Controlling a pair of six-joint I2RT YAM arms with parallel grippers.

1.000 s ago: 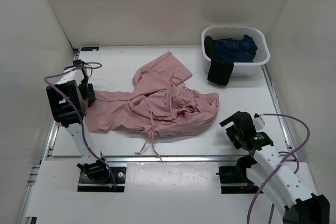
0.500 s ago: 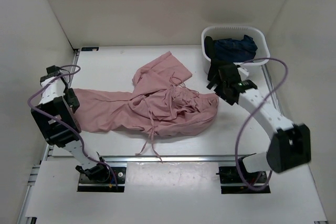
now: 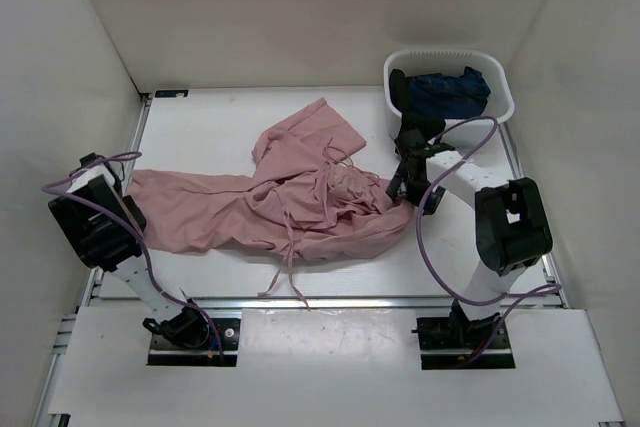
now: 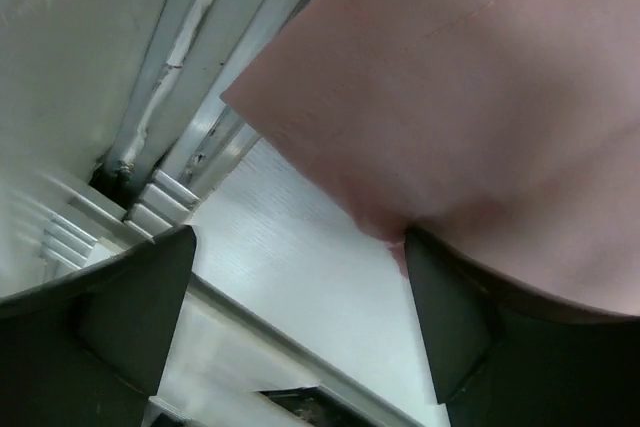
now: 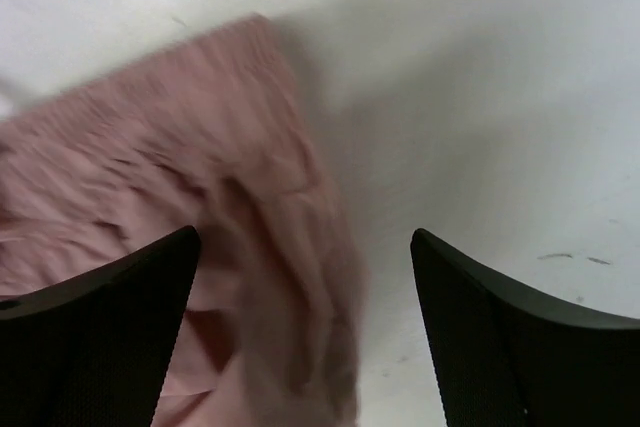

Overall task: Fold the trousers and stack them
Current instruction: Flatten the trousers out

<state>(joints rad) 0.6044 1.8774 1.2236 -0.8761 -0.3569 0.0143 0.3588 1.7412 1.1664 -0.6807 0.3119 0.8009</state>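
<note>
The trousers (image 3: 290, 197) are spread, crumpled, across the middle of the white table (image 3: 210, 122). At their left leg end the left gripper (image 4: 300, 237) is held wide apart, with cloth against one finger. The right gripper (image 5: 302, 237) is spread open over the gathered waist and nothing is grasped. A white basket (image 3: 497, 112) of dark clothes is seen far right.

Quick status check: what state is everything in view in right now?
trousers: unfolded, crumpled on the table, one leg stretched left.
left gripper: jaws open, fabric resting against one jaw.
right gripper: jaws open above the trousers' gathered edge.
basket: upright, holding dark clothes.
</note>
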